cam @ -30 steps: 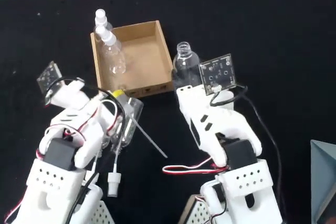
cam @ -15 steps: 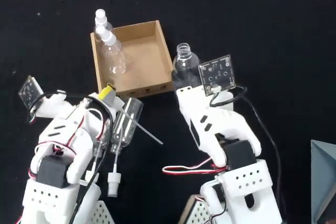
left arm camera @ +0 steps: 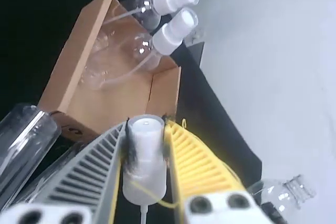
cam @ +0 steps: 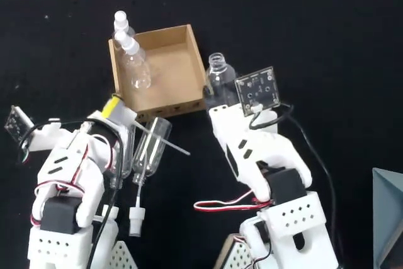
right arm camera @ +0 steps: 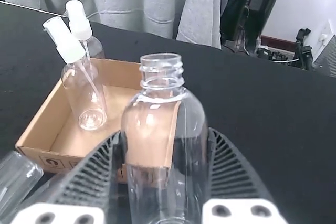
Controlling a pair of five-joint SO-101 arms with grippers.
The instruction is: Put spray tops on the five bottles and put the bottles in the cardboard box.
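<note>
Black table surface, grey cloth hanging beyond its far edge. Left gripper (left arm camera: 146, 123): ribbed grey and yellow jaws clamped tight on a white plastic spray top (left arm camera: 143, 161), with the thin dip tube (cam: 170, 144) slanting out to the right above the table. Hovers just near of the open brown cardboard box (cam: 165, 70), by its near-left corner. Right gripper (right arm camera: 164, 136): jaws pressed to both sides of a clear uncapped plastic bottle (right arm camera: 163, 93), held upright just right of the box's near-right corner. Inside the box, toward the far left: a clear bottle with a white spray top (cam: 135, 67), standing. At the far-left corner itself: a second capped bottle (cam: 121, 26); cannot tell whether inside the wall or just outside. On the table beside the left arm: two clear uncapped bottles lying side by side (cam: 150, 149), and nearer, a loose white spray top (cam: 135, 217).
</note>
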